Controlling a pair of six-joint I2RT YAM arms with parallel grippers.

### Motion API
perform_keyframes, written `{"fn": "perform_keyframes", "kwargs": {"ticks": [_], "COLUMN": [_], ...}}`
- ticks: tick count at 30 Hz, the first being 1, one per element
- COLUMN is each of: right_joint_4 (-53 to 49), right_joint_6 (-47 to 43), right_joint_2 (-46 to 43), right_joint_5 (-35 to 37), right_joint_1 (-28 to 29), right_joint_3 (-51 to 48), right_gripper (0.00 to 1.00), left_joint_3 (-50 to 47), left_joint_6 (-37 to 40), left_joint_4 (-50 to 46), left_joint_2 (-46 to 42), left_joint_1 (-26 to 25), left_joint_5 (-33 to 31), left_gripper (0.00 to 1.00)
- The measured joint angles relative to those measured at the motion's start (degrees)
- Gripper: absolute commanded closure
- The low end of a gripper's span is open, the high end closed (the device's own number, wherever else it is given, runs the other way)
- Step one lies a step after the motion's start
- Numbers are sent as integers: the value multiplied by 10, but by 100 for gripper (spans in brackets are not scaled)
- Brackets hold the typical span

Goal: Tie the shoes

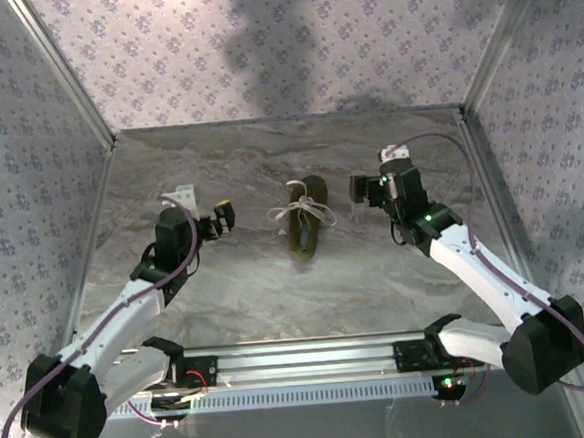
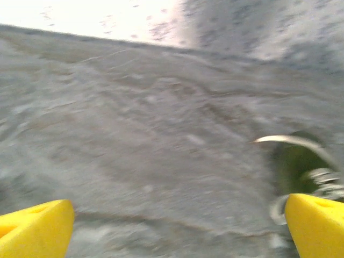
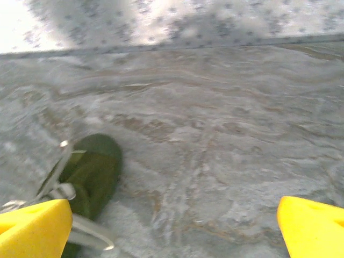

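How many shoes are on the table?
1. The olive-green shoe lies near the middle of the table. Nothing there looks big enough to hide another.

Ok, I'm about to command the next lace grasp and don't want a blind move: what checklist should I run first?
1. Left gripper open and empty: ok.
2. Right gripper open and empty: ok.
3. Shoe lies between both grippers, touching neither: ok.
4. Laces lie across the shoe's top, visible from above: ok.
5. Bow already tied: cannot tell, too small and blurred.
6. Wrist views sharp enough to aim: not ok, both blurred.
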Motion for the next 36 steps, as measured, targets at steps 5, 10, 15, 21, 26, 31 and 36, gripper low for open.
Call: {"fn": "perform_keyframes", "kwargs": {"ticks": [5,10,15,21,26,31,36], "right_joint_4": [136,184,211,224,305,361,438], "right_joint_6": [16,-15,-54,-78,-103,-140,-178], "right_joint_2": [-112,-90,-52,44,127,174,173], "right_joint_5": [6,-9,0,-2,-6,-20,-44], "right_joint_1": [-68,-122,-167,-196,-196,-196,-196], "right_joint_3": [-144,-179,-199,-203,-216,-222,-249], "right_gripper": [0,0,0,0,0,0,0], "left_joint_3": [-60,-94,-141,-139,-123,-110,-110], "left_joint_6": [63,121,187,212,231,251,242], "left_joint_4": [42,86,138,201,245,301,348], "left_joint_2": [-39,-43,0,108,185,227,254], "left_joint_1": [19,55,93,130,143,160,208], "left_joint_5": [-57,-83,-52,1,54,98,140], "left_gripper": [1,1,1,1,1,1,1]}}
